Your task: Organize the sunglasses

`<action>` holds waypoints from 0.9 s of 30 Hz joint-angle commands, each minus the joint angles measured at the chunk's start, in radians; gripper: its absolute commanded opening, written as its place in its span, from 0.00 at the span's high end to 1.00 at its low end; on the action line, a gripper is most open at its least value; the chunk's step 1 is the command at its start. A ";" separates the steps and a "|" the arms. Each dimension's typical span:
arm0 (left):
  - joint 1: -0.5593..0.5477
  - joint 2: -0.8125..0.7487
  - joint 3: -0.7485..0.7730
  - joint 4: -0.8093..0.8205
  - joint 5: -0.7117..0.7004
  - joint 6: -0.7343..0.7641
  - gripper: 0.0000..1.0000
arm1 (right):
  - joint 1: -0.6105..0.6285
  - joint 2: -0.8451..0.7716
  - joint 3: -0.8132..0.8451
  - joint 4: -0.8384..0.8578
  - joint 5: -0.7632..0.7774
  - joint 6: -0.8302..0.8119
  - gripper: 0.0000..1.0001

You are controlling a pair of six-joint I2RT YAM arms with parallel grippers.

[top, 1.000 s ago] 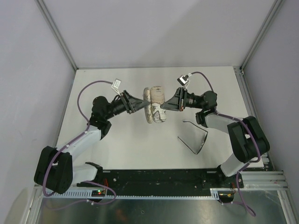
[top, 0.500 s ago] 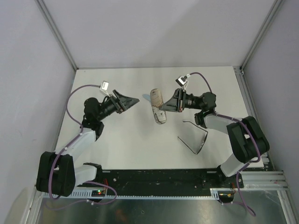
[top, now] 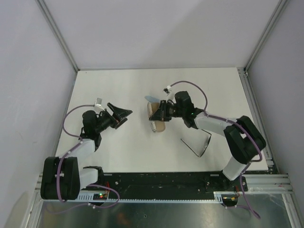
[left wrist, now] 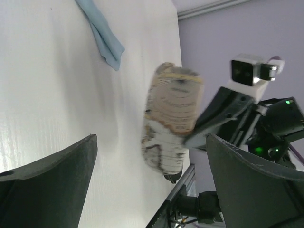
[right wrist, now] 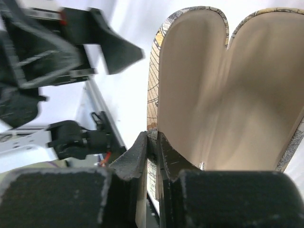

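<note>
The thin black wire-frame sunglasses lie on the white table, lower right of centre in the top view, close under the right arm. Up-left of them the right gripper is clamped on the rim of the open beige patterned oval case. The left gripper, with jaws wide apart and empty, is farther away, beyond the case.

No readable text anywhere. The beige oval case, its shell printed in grey and ochre, shows only fine lines and swirls, nothing that resolves into letters. A small white sticker sits in the fold between the case's two halves, its print too small to read. The small white tag on the purple cable looks blank from overhead.
</note>
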 commanded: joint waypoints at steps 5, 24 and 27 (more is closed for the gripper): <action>0.004 -0.152 -0.021 -0.097 -0.107 0.063 0.03 | 0.102 0.187 0.123 -0.083 0.198 -0.039 1.00; 0.006 -0.322 0.049 -0.420 -0.297 0.217 0.01 | 0.143 0.441 0.433 0.025 0.256 0.115 0.52; 0.006 -0.322 0.056 -0.430 -0.302 0.222 0.01 | 0.123 0.403 0.453 -0.040 0.269 0.040 0.48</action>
